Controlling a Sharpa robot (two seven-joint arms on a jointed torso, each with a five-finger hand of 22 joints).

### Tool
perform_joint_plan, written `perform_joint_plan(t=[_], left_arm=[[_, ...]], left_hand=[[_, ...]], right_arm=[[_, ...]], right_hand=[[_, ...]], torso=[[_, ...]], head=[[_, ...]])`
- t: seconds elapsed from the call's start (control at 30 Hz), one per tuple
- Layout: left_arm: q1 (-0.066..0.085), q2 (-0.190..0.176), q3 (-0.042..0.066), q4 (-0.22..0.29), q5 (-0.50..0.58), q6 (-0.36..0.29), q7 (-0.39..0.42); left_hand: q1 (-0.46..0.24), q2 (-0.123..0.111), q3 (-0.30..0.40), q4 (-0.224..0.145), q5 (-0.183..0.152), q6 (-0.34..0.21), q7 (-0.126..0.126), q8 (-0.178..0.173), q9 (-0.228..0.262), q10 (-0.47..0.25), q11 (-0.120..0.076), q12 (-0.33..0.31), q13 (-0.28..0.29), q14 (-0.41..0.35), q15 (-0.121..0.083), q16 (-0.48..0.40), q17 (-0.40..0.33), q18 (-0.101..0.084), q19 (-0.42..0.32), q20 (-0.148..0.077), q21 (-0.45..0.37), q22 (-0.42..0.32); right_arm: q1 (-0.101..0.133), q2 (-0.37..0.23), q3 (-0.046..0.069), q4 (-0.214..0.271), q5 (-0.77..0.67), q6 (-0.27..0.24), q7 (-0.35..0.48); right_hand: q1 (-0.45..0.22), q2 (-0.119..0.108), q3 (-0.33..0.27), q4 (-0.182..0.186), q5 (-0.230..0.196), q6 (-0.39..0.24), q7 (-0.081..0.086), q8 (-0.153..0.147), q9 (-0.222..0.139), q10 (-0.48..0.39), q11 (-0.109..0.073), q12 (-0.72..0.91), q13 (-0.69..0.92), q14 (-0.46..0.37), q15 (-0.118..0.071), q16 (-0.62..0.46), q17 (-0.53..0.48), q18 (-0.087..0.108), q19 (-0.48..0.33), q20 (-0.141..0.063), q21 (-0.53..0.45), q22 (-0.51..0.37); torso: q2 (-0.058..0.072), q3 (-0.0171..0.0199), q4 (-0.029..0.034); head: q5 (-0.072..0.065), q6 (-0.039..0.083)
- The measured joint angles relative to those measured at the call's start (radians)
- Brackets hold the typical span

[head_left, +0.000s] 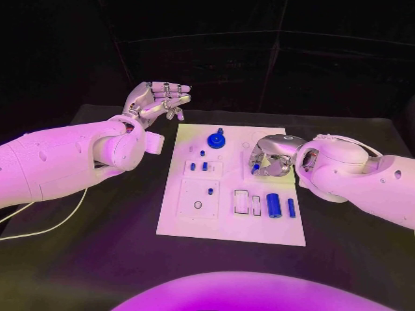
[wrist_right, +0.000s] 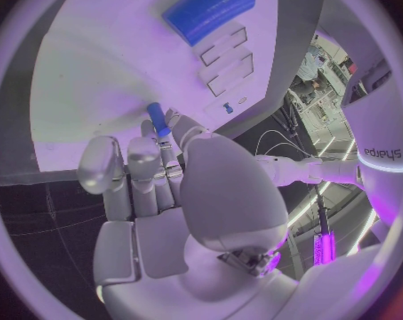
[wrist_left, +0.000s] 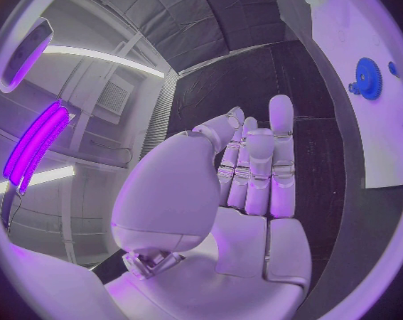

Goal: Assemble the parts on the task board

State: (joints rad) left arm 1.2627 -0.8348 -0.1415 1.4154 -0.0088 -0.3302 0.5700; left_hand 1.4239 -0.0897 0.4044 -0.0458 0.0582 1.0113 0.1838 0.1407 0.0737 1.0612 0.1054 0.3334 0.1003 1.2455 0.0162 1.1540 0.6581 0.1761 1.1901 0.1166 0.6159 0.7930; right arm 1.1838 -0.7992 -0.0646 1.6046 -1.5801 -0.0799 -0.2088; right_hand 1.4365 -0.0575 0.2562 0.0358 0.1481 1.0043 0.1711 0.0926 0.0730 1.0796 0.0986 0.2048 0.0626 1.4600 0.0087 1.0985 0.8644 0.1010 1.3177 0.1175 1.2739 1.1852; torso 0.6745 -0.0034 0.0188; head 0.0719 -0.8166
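Parts are sitting on the white board while the right hand is working over its right side.

Left of the board's far edge, the left hand is hovering with fingers loosely curled, holding nothing. On the board a blue gear is standing near the far edge, and a blue cylinder is lying nearer. The right hand is pinching a small blue peg; judging by this, insertion is underway, and next calls for lining the peg up with its hole.

A black table fills the lower and middle frame in the head view. A thin white cable curves across it at the lower left.
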Motion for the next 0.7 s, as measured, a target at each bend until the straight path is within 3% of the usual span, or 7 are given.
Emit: perform_joint_plan(t=[0.27, 0.33, 0.37, 0.7], left_arm=[[0.0, 0.0, 0.0, -0.001, 0.0, 0.001, 0.0], [0.0, 0.0, 0.0, -0.001, 0.0, 0.002, 0.0], [0.0, 0.0, 0.0, -0.001, 0.0, 0.002, 0.0], [0.0, 0.001, 0.0, -0.003, 0.0, 0.003, -0.001]], left_hand=[[0.0, 0.0, 0.0, 0.0, 0.0, 0.0, 0.0, 0.0, 0.0, 0.0, 0.0, 0.0, 0.0, 0.0, 0.0, 0.0, 0.0, 0.0, 0.0, 0.0, 0.0, 0.0], [0.0, 0.0, 0.0, 0.0, 0.0, 0.0, 0.0, 0.0, 0.0, 0.0, 0.0, 0.0, 0.0, 0.0, 0.0, 0.0, -0.001, 0.0, 0.0, 0.0, 0.0, 0.0], [0.0, 0.0, 0.0, 0.0, 0.0, 0.0, 0.0, 0.0, 0.0, 0.0, 0.0, 0.0, 0.0, 0.0, 0.0, 0.0, -0.002, 0.0, 0.0, 0.0, 0.0, 0.0], [0.0, 0.0, 0.0, 0.0, 0.0, 0.0, 0.0, 0.0, 0.0, 0.0, 0.0, 0.0, 0.0, 0.0, 0.0, 0.0, -0.002, 0.0, 0.0, 0.0, 0.0, 0.0]], right_arm=[[-0.002, 0.004, 0.0, -0.002, -0.006, -0.01, 0.0], [-0.002, 0.004, 0.0, -0.002, -0.009, -0.021, 0.002], [-0.002, 0.004, 0.0, -0.001, -0.01, -0.027, 0.003], [-0.003, -0.032, 0.0, 0.055, -0.015, -0.1, 0.023]], right_hand=[[0.044, 0.017, 0.09, -0.032, -0.055, 0.045, -0.008, 0.006, -0.001, 0.051, -0.004, -0.01, -0.001, 0.004, -0.004, 0.043, 0.043, 0.0, 0.032, -0.007, 0.043, 0.048], [0.051, 0.016, 0.113, -0.043, -0.058, 0.061, -0.01, 0.012, 0.0, 0.065, -0.004, -0.013, 0.0, 0.005, -0.005, 0.055, 0.056, -0.002, 0.041, -0.012, 0.057, 0.064], [0.052, 0.017, 0.124, -0.048, -0.059, 0.068, -0.014, 0.014, 0.0, 0.068, 0.0, -0.012, 0.0, 0.007, -0.007, 0.06, 0.062, -0.016, 0.045, -0.012, 0.063, 0.072], [0.059, 0.016, 0.188, -0.081, -0.069, 0.087, -0.016, 0.015, 0.002, 0.08, 0.012, -0.007, 0.007, 0.007, -0.007, 0.08, 0.077, -0.016, 0.057, -0.018, 0.085, 0.104]], torso=[[0.0, -0.0001, 0.0003], [0.0, -0.0002, 0.0004], [0.0, -0.0002, 0.0004], [-0.001, 0.0, 0.0004]], head=[[0.001, -0.002], [0.001, -0.003], [0.001, -0.003], [0.003, -0.003]])
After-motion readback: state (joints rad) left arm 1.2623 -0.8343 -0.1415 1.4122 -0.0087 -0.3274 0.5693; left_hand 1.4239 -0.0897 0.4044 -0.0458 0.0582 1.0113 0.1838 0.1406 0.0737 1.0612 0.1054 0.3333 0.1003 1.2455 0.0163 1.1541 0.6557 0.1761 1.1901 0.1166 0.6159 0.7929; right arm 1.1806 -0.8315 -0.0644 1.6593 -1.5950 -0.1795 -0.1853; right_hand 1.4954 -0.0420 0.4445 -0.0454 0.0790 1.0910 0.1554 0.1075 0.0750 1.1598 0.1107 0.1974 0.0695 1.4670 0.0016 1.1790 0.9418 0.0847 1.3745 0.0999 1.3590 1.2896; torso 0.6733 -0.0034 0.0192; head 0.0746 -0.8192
